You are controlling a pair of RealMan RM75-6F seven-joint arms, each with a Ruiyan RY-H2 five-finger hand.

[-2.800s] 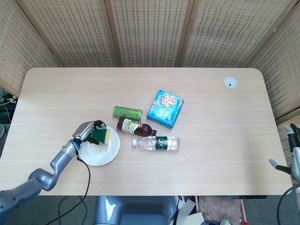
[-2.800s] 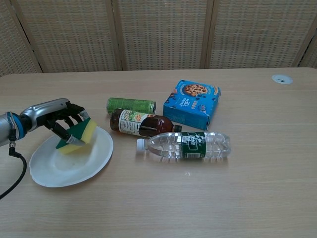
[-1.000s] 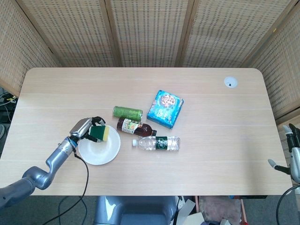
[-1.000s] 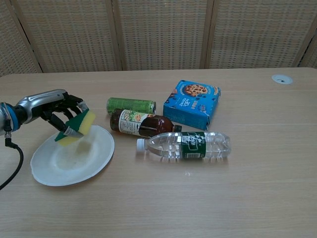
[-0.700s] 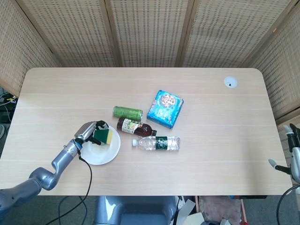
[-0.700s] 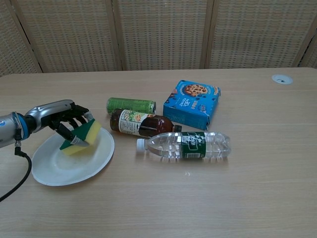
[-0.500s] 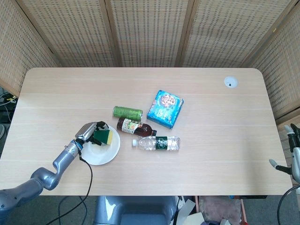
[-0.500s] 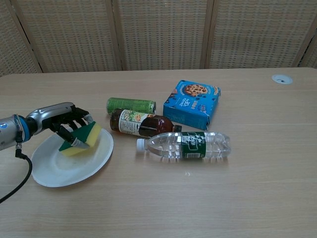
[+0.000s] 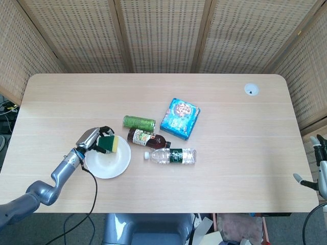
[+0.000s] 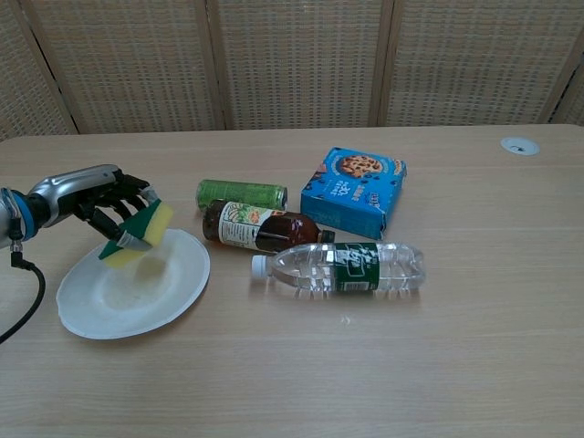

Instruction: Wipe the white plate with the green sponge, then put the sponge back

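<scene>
One hand is at work: the left hand [image 10: 96,205] is clamped on the sponge [image 10: 139,235], which is held tilted over the far left rim of the plate [image 10: 160,297], apparently so its lower edge can be drawn across it. Only a tip of the right hand [image 9: 312,176] is seen; its state cannot be told.

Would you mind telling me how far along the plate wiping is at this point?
Picking up looks done: the left hand holds the green sponge. In hand: wiping, with the sponge at the far edge of the white plate. Left: finishing the wipe and putting the sponge back on the table.
</scene>
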